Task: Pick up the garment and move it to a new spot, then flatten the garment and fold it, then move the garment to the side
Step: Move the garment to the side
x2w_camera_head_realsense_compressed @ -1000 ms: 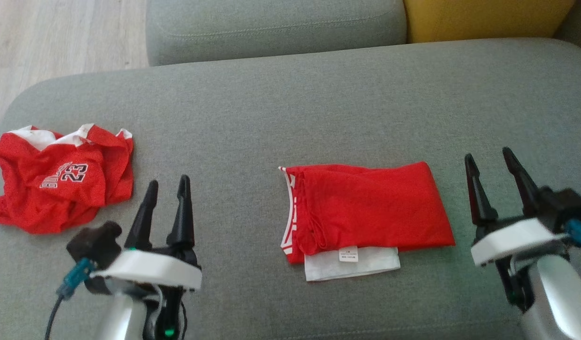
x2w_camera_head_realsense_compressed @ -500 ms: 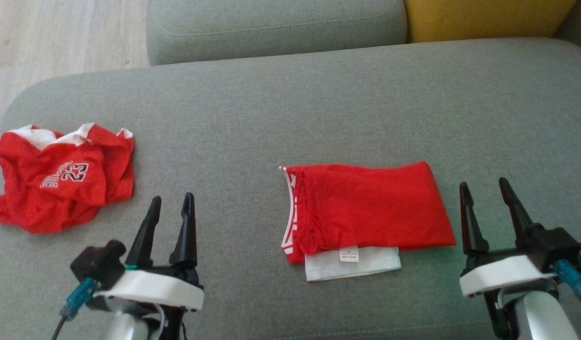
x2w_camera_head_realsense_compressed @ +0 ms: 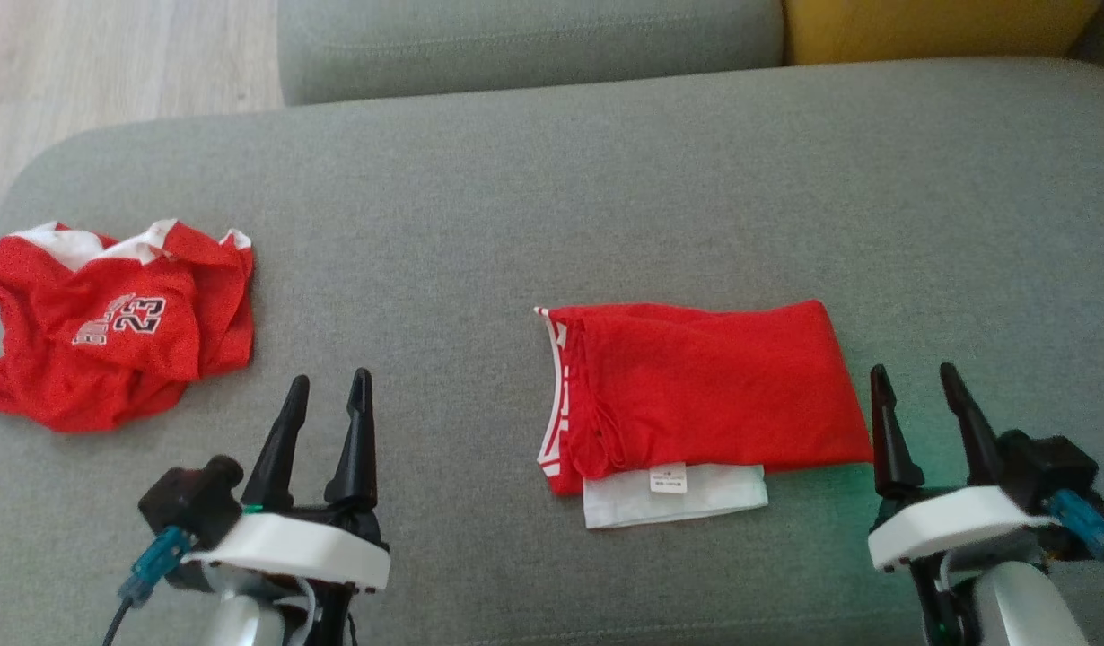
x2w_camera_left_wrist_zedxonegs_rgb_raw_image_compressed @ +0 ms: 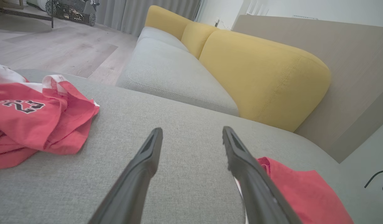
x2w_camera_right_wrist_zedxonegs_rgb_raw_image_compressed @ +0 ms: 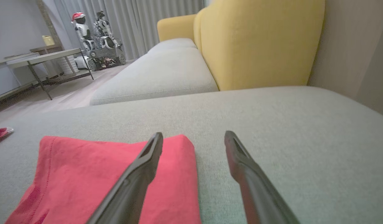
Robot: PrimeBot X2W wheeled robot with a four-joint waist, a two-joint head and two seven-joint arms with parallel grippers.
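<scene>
Garment (x2w_camera_head_realsense_compressed: 705,395) folded, long axis left-right

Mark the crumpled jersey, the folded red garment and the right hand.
crumpled jersey (x2w_camera_head_realsense_compressed: 112,359), head view, red cloth below the number 23
folded red garment (x2w_camera_head_realsense_compressed: 714,386), head view, middle of the top red layer
right hand (x2w_camera_head_realsense_compressed: 911,370), head view, midway between its open fingertips

Grey sofa seat (x2w_camera_head_realsense_compressed: 552,197) — folded red garment (x2w_camera_head_realsense_compressed: 714,386) mid-right, crumpled red jersey (x2w_camera_head_realsense_compressed: 112,332) at its left end
</scene>
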